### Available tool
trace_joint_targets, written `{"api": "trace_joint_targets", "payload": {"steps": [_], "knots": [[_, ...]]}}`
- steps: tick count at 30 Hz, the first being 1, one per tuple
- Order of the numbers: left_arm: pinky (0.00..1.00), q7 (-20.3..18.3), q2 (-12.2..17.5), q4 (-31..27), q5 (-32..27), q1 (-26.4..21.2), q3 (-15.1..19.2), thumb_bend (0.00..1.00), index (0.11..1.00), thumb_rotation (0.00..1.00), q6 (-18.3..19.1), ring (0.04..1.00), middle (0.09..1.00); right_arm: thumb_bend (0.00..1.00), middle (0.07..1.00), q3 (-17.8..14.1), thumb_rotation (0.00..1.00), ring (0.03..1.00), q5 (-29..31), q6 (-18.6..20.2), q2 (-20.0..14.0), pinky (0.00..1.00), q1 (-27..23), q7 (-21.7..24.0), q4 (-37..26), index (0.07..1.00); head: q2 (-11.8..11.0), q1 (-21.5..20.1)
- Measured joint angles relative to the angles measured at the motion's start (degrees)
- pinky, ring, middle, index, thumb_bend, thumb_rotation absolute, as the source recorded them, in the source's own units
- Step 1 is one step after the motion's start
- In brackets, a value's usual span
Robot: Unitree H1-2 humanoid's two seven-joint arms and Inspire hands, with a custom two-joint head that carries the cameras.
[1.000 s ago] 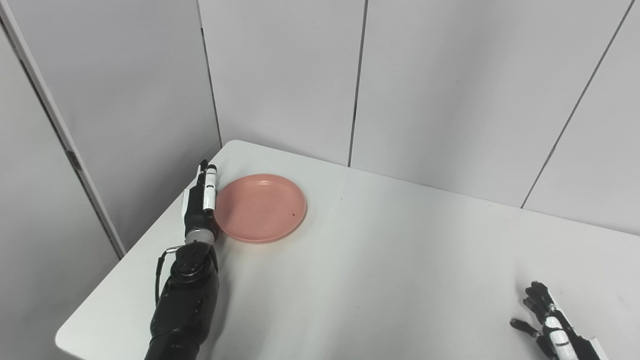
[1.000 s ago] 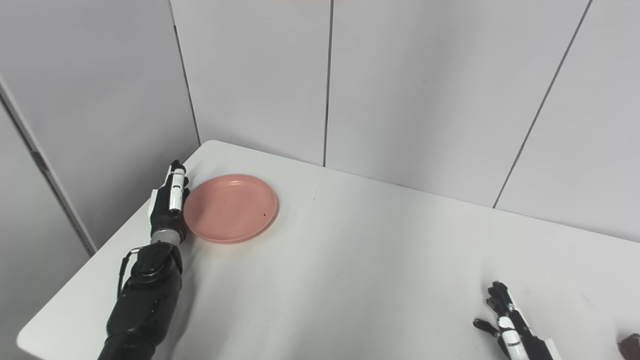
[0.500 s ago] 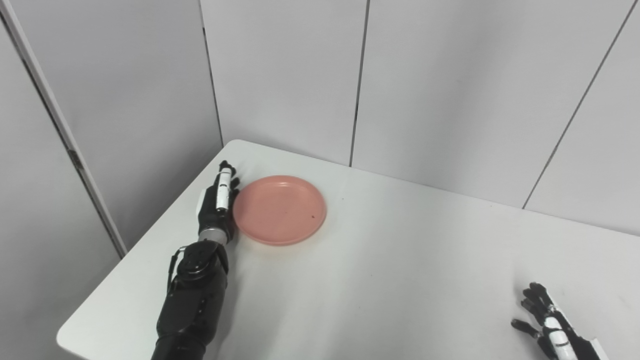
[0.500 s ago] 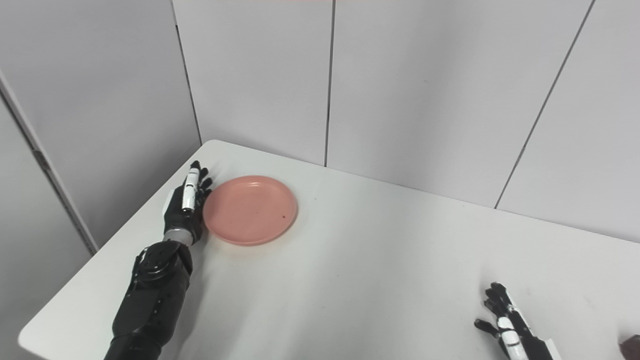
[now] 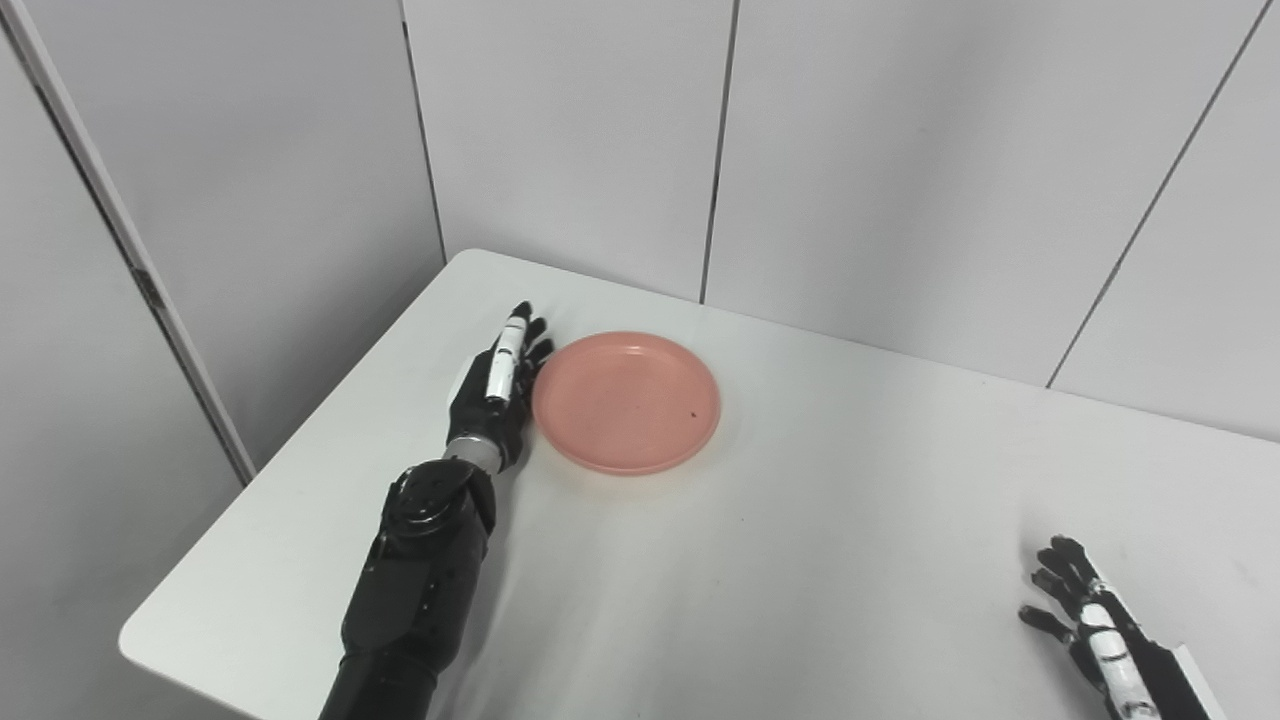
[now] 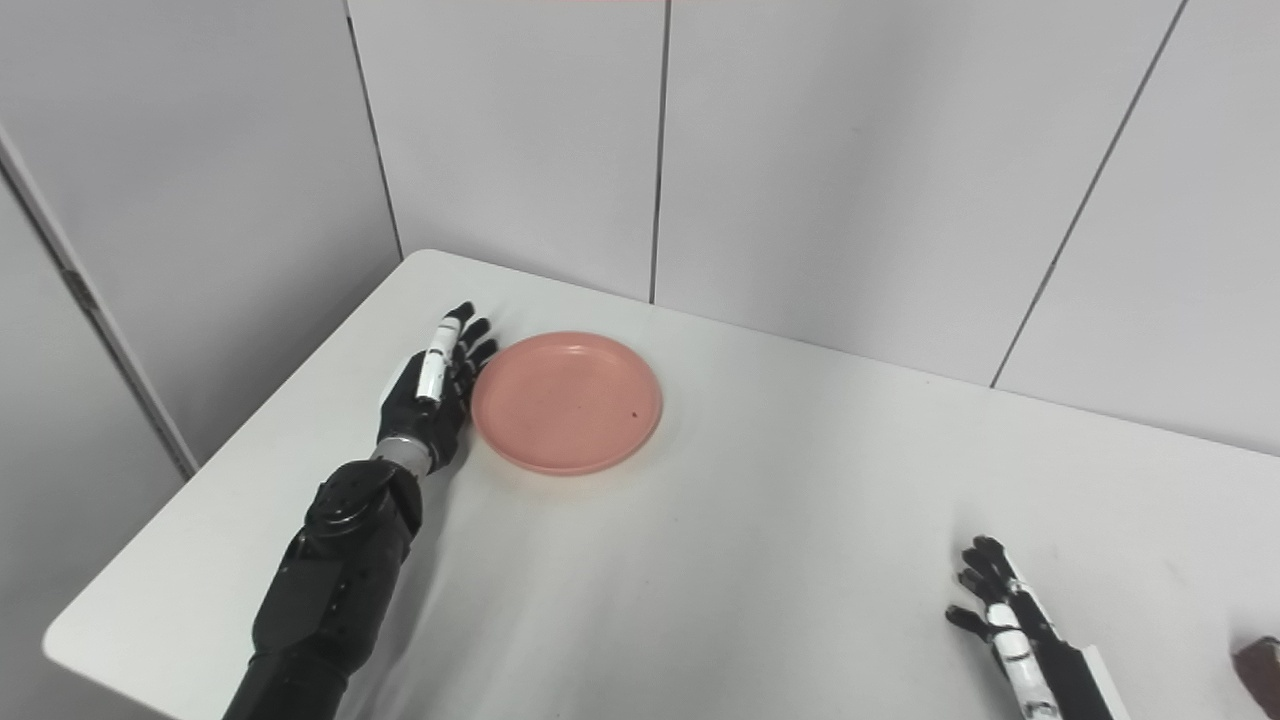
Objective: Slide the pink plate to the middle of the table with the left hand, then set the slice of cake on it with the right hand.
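Observation:
A round pink plate [image 5: 626, 402] lies flat and empty on the white table [image 5: 760, 560], left of the middle. My left hand [image 5: 495, 390] is open, fingers straight, its edge against the plate's left rim; it also shows in the right eye view [image 6: 432, 395]. My right hand [image 5: 1085, 615] is open and empty, resting on the table near the front right. A dark brown piece, probably the cake slice [image 6: 1260, 668], shows only at the right edge of the right eye view, right of the right hand [image 6: 1005, 615].
Grey panel walls [image 5: 860, 150] stand close behind the table and along its left side. The table's left edge [image 5: 290, 500] runs beside my left forearm.
My left hand has pushed the pink plate to the right across the table, staying against its left rim. The right hand has stayed put. The camera has shifted slightly.

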Motion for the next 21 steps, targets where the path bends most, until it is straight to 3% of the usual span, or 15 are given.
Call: {"api": "trace_joint_targets", "payload": {"steps": [16,21], "knots": [[0.93,-3.66,-3.7,-5.4,1.74,2.59,-11.08,0.35,0.961,1.0,2.34,0.957,0.967,0.31,0.934,0.8,1.0,0.925,-1.4,1.57,0.41,0.95,0.57,-1.01,-2.16,0.941,2.38,-4.31],[0.93,-4.63,-5.08,-7.82,1.73,3.54,-13.69,0.35,0.956,1.0,4.68,0.958,0.963,0.32,0.927,1.14,1.0,0.917,-1.92,1.64,0.46,0.93,0.79,-1.3,-2.36,0.935,2.81,-6.24]]}}
